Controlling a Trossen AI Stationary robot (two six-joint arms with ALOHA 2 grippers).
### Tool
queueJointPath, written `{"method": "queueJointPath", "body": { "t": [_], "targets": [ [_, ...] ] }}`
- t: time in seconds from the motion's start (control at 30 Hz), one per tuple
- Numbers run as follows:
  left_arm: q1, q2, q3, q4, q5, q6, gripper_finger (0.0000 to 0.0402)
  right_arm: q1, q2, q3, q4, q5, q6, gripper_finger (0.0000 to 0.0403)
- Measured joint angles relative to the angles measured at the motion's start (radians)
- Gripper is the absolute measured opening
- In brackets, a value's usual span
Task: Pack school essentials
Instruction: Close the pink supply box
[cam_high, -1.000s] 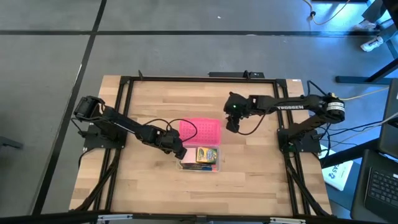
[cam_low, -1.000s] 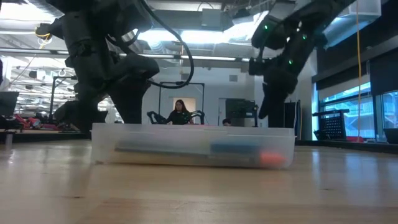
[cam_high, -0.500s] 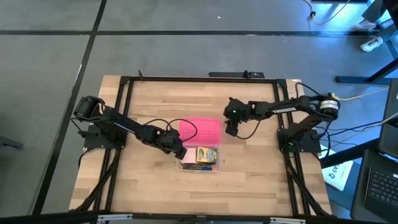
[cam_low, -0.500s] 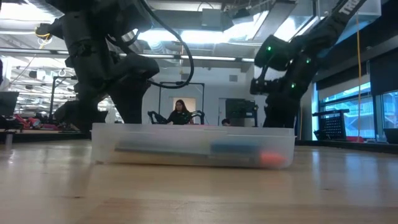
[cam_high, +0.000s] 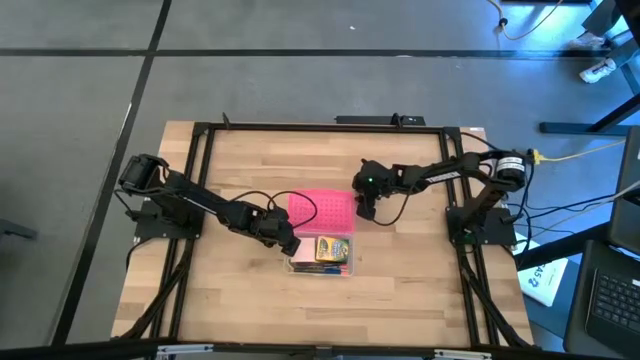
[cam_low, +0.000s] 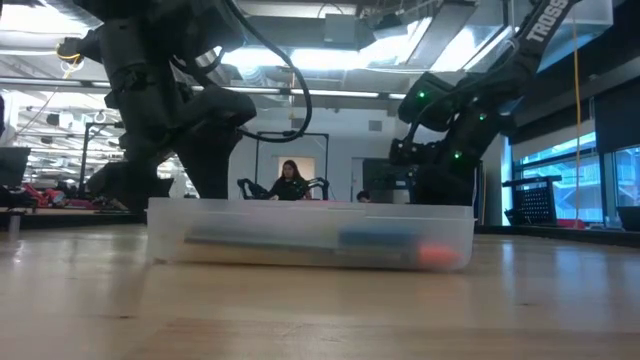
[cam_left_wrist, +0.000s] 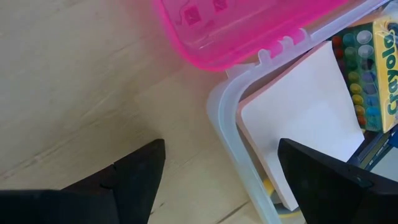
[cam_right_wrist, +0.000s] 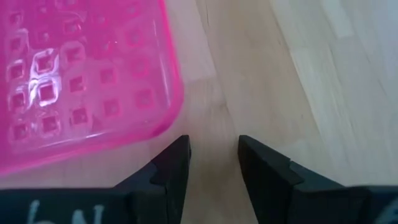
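A clear case (cam_high: 320, 266) lies mid-table, and its pink lid (cam_high: 324, 210) is flung open flat toward the far side. Inside are a yellow-green crayon box (cam_left_wrist: 387, 62), a pale square pad (cam_left_wrist: 305, 124) and pens along the near wall (cam_low: 380, 245). My left gripper (cam_left_wrist: 217, 180) is open at the case's far-left corner, with one finger over the table and one over the pad. My right gripper (cam_right_wrist: 214, 165) hangs low just right of the lid's right edge (cam_right_wrist: 177, 93). It is narrowly open, with only bare wood between its fingers. My left gripper stands astride the case's left wall (cam_left_wrist: 227, 124) near the hinge corner, slanting down from the table's left. One finger (cam_left_wrist: 137, 177) is outside and one (cam_left_wrist: 323, 180) inside. Whether either finger touches the wall or the pad, I cannot tell.
Black frame rails (cam_high: 200, 135) run around the wooden table. Bare wood lies on the near side of the case and to the right of the lid. In the low view a person (cam_low: 290, 180) sits far off in the room behind.
My right gripper has come down toward the table and shifted a little toward the pink lid's right edge, tipping its wrist. The case, its lid and the things inside lie as before.
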Motion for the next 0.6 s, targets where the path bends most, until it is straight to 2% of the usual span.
{"method": "queueJointPath", "body": {
  "t": [0.37, 0.6],
  "targets": [
    [0.000, 0.000, 0.000, 0.000, 0.000, 0.000, 0.0311, 0.000, 0.004, 0.000, 0.023, -0.059, -0.007, 0.0144],
    [0.000, 0.000, 0.000, 0.000, 0.000, 0.000, 0.0311, 0.000, 0.005, -0.002, 0.033, -0.136, -0.031, 0.0144]
  ]
}}
